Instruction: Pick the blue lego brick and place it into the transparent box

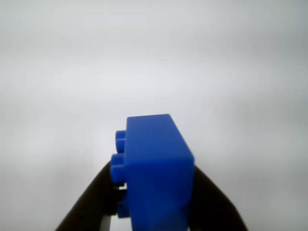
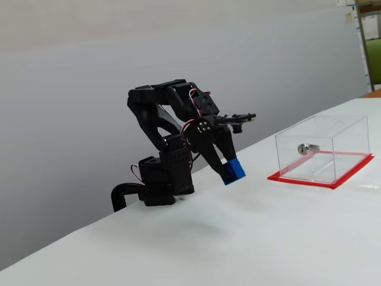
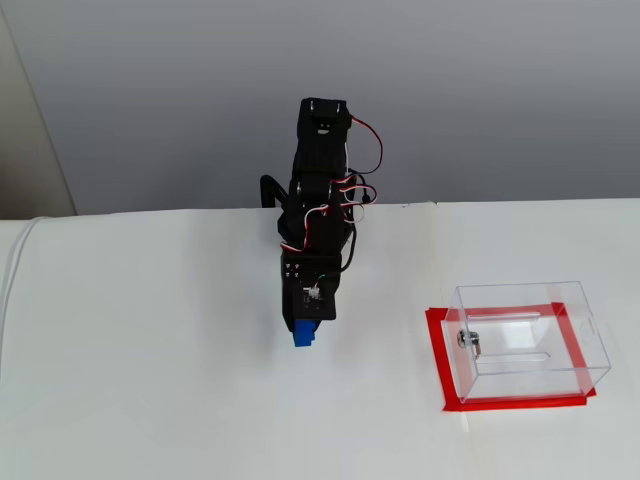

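Black two-finger gripper [image 1: 154, 211] closed on the small bright blue plastic lego brick [image 1: 156, 173]; in the wrist view both dark fingers press the brick's sides from lower left and lower right, studs on its left face, smooth face toward the camera. In a fixed view the gripper [image 2: 229, 170] points down and to the right, brick [image 2: 234, 171] pinched at the fingertips and lifted clear of the white table [image 2: 250, 238], a faint shadow under it. In the other fixed view, looking from in front and above, the gripper [image 3: 305, 333] hangs at the low end of the black arm [image 3: 320, 200], brick [image 3: 305, 333] showing as a blue patch just under the arm's lowest black block. Red and white wires loop along the arm's upper joints. Arm base [image 2: 161, 179] sits at the table's far edge against a plain grey wall. The transparent rectangular plastic box [image 2: 324, 149] stands on the table well apart from the brick, to the right in both fixed views, on a flat red base [image 2: 309, 179]. A small silver metal lock is fixed in its left wall; same box [image 3: 530, 340] and lock seen from above. Brick is outside the box, not over it.
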You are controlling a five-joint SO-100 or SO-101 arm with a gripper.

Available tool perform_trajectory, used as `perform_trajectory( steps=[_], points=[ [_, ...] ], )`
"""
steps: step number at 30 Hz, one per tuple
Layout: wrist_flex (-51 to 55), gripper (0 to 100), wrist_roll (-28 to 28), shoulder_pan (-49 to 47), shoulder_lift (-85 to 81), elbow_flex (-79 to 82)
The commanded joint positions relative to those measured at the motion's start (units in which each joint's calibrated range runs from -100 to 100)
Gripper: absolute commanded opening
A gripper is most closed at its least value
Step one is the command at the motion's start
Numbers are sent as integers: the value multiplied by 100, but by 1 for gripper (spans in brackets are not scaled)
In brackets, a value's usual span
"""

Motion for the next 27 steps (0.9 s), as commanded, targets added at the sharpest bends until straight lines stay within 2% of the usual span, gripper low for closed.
perform_trajectory(
  steps=[1,18,27],
  points=[
    [7,2,-137,-268,-620,-480],
    [7,2,-189,-2168,-984,-770],
    [-80,2,-173,-4061,-645,-1430]
  ],
)
